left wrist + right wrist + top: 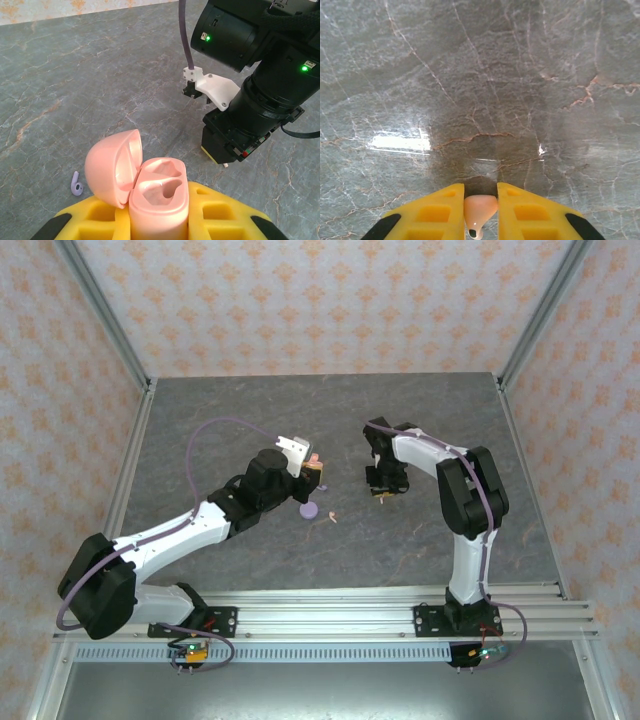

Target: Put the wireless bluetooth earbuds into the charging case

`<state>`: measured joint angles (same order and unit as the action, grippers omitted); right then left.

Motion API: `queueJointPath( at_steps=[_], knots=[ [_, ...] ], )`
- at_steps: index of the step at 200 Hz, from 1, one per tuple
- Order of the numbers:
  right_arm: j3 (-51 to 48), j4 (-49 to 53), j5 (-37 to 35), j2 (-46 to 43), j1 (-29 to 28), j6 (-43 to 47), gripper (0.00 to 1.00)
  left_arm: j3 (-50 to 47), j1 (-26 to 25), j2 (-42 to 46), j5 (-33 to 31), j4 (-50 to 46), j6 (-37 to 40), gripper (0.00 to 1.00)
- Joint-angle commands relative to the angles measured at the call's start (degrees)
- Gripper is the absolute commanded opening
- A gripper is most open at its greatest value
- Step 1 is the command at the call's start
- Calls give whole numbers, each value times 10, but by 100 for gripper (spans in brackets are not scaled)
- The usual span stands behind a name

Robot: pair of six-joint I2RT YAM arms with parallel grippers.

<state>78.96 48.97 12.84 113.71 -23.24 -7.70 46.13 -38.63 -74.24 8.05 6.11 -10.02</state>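
So here's where I'm at: my left fingers (pixel 90 220), the chunky yellow ones, are clamped on either side of the pale pink plastic charging case (pixel 160 200), holding it upright with its rounded lid (pixel 112 167) flipped open to one side and the two moulded wells in the base facing up. From overhead the case (pixel 314 465) sits near the middle of the grey marbled surface (pixel 200 400), at the end of my left arm. My right fingers (pixel 440 210) are pressed in on a tiny pale pink stemmed earbud (pixel 480 207). It's wedged in the narrow gap between the two yellow pads and touches both, with its stem poking away from the camera, and there's just bare grey stone behind it. From the left wrist camera, my right wrist (pixel 250 100) is the big black lump with two green lights, a white bracket and a purple cable. It points down at the surface beyond the case and off to its right, clearly apart from it. I can't tell from there whether the tips are touching the stone. A small lilac purple stemmed earbud (pixel 75 183) lies on the surface just beside the open lid. The overhead shot also shows a round lilac disc (pixel 309 509) on the surface near my left wrist, and a tiny pale speck (pixel 333 517) just to the right of it, too small for me to make out.
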Motion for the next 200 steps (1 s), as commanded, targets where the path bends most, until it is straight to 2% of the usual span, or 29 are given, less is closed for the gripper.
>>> queueJointPath(
  at_steps=[1, 57, 100, 143, 171, 200],
  knots=[
    [-26, -20, -24, -2, 10, -30, 18, 14, -3, 12, -11, -10, 5, 14],
    [-84, -90, 35, -92, 22, -68, 18, 0, -3, -4, 3, 28, -9, 14],
    [-120, -149, 106, -175, 22, -79, 18, -43, -2, -13, 18, 115, -17, 14],
    [-133, -199, 187, -259, 22, -88, 18, -98, 6, -15, 95, 244, -47, 15],
    [-131, -221, 232, -308, 22, -96, 18, -107, 6, -16, 142, 274, -42, 15],
    [-138, -269, 290, -358, 22, -114, 19, -111, 6, -21, 161, 294, -38, 14]
  ],
)
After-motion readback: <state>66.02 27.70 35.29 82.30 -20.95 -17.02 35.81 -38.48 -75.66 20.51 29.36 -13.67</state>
